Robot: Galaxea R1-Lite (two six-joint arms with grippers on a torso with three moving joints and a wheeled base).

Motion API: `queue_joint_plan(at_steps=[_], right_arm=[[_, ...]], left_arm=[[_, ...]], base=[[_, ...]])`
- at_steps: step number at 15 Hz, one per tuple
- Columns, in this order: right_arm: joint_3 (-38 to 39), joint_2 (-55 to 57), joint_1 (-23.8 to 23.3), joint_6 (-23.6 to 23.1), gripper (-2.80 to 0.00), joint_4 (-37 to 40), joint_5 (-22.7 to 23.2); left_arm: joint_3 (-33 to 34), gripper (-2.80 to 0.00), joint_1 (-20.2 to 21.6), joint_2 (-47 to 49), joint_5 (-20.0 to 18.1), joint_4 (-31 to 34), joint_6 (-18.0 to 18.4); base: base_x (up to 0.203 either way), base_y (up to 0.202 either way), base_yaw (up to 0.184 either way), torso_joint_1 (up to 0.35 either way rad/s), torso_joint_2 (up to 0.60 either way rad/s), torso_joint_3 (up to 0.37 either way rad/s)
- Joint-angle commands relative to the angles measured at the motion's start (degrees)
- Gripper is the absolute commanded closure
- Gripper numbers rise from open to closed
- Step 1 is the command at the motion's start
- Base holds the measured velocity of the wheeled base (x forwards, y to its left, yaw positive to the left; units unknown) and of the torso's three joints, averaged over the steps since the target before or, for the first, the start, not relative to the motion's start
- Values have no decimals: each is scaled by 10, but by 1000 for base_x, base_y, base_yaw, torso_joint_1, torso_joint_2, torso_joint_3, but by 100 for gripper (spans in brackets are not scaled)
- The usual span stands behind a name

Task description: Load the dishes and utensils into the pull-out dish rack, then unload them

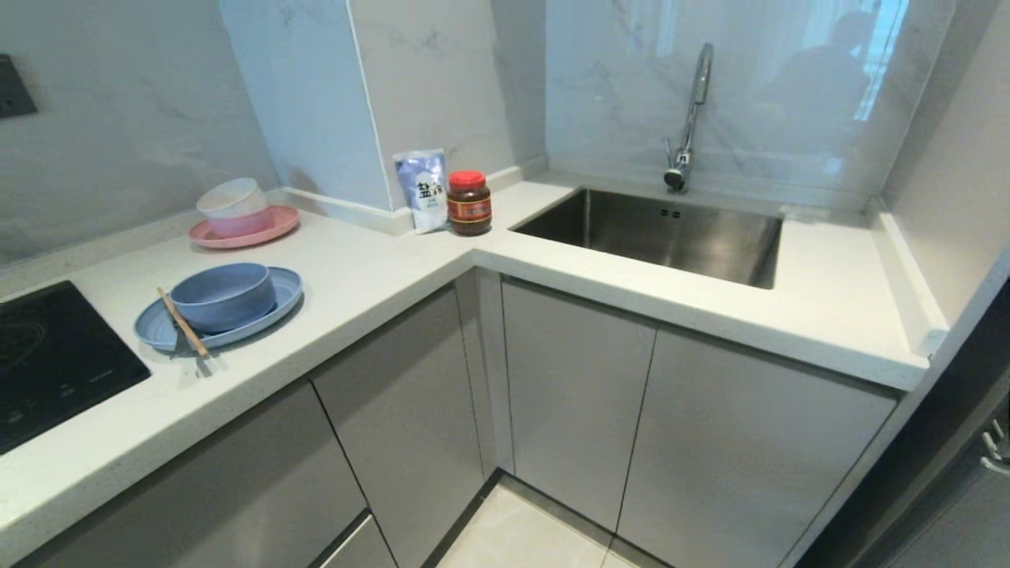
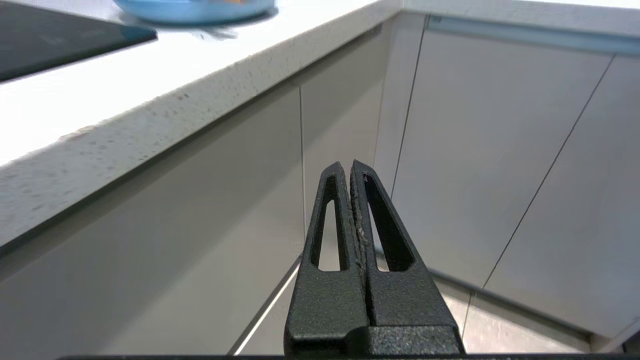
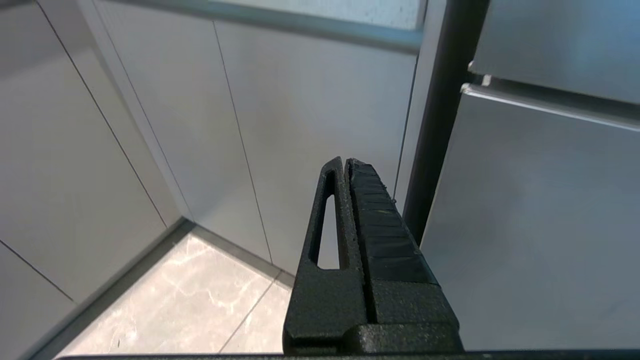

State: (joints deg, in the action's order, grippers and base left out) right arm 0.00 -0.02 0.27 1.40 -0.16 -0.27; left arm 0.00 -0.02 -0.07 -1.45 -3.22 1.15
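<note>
A light-blue plate lies on the left counter with a light-blue bowl standing in it. Wooden chopsticks rest across the plate's near rim, and a thin grey fork end pokes out beneath them. The plate's edge also shows in the left wrist view. The pull-out dish rack is hidden; every grey cabinet front is closed. Neither arm shows in the head view. My left gripper hangs shut and empty below the counter edge. My right gripper is shut and empty, facing the cabinet fronts.
A pink plate with a white-and-pink bowl sits behind the blue dishes. A salt bag and a red-lidded jar stand at the corner. Right of them are the sink and tap. A black cooktop lies far left. A steel appliance stands at my right.
</note>
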Motion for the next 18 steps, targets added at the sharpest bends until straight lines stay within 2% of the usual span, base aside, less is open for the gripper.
queue_joint_plan(at_steps=[1, 18], right_arm=[[1, -2, 1, 0, 0, 0, 0], [1, -2, 0, 0, 0, 0, 0]], left_arm=[[14, 0, 0, 1, 0, 0, 0], [14, 0, 0, 1, 0, 0, -1]], base=[[0, 0, 0, 5, 0, 205], [0, 0, 0, 2, 3, 194]])
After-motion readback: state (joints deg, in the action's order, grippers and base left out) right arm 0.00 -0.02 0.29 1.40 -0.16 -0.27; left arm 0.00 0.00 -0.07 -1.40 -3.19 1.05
